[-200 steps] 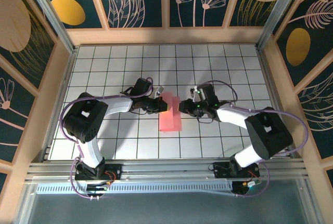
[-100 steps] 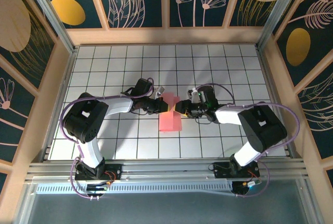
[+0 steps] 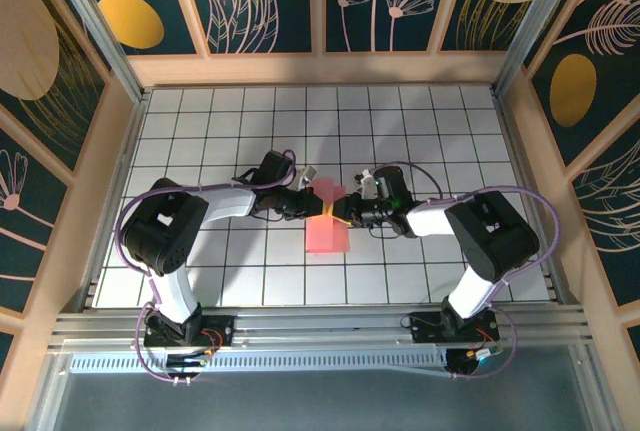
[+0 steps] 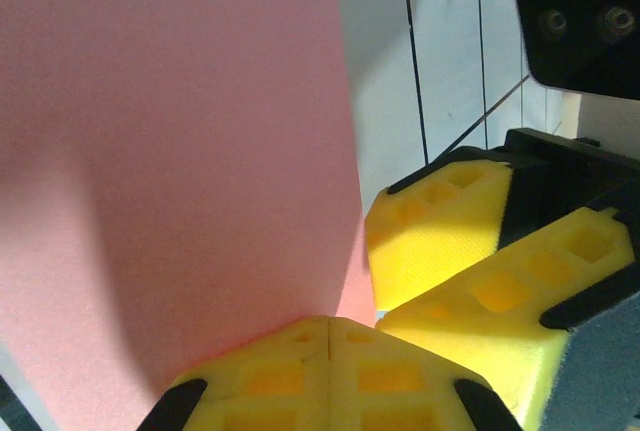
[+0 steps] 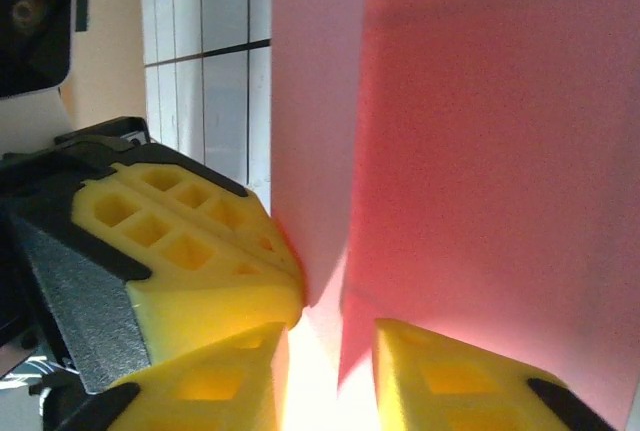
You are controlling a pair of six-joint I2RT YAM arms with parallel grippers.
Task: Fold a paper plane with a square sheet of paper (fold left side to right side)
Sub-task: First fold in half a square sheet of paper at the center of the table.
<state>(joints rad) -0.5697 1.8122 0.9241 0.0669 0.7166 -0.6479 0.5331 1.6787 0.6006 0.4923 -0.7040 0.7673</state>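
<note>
Mid-table, the paper is lifted mid-fold. Left gripper pinches it tight; right gripper straddles its edge, jaws parted. Next, I'd say: right clamps, then carries across.

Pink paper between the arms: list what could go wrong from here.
The left end effector is shut on the edge of the pink paper, with the right end effector close beside it: opposing pulls could tear the thin sheet, or the two could bump. The right jaws stand open around a paper flap: closing may catch it crooked and skew the crease.
</note>
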